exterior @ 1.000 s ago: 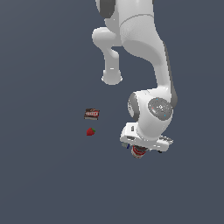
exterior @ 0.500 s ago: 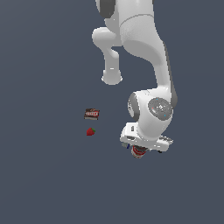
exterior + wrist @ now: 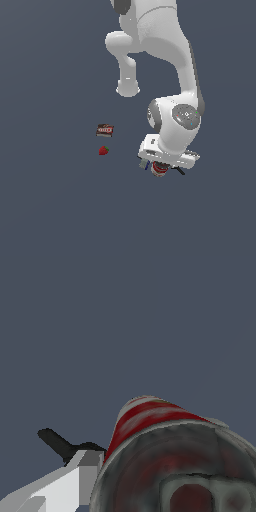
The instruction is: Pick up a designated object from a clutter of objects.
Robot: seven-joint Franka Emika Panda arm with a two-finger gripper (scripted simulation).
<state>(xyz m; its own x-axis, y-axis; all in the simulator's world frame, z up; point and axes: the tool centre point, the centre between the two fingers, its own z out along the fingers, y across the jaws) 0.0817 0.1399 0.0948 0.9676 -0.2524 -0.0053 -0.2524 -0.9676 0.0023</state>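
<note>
**Fig. — Soup can at the pincer, grasp not confirmed**

Exterior view: the arm is folded low over the counter (image 3: 50, 210), w/ the pincer (image 3: 161, 169) at its lower end. The soup can (image 3: 159, 170) is seen as a red-and-white patch directly under the hand, mostly covered by it. Wrist view: the can (image 3: 165, 456) fills the near field, rim and dark top toward the camera, label stripes running away; one light finger (image 3: 65, 481) lies alongside it, w/ a black tip beyond. Pincer state: appears closed around the can, but contact on the far side is not shown, so this is given as a judgement only.

Well apart, toward the exterior view's left, a brown box (image 3: 105, 130) and a strawberry (image 3: 103, 150) lie on the counter, near each other.

Risks (judged): if the grip is off-centre or held on one side only, the can could rotate or slip out on lifting; a smooth cylindrical wall makes this more likely. A black part (image 3: 179, 170) beside the hand may be a clamp and could be dragged.

Not resolved: second finger, whether the can is resting or lifted, other clutter items, a small blue edge (image 3: 147, 165) by the hand.
</note>
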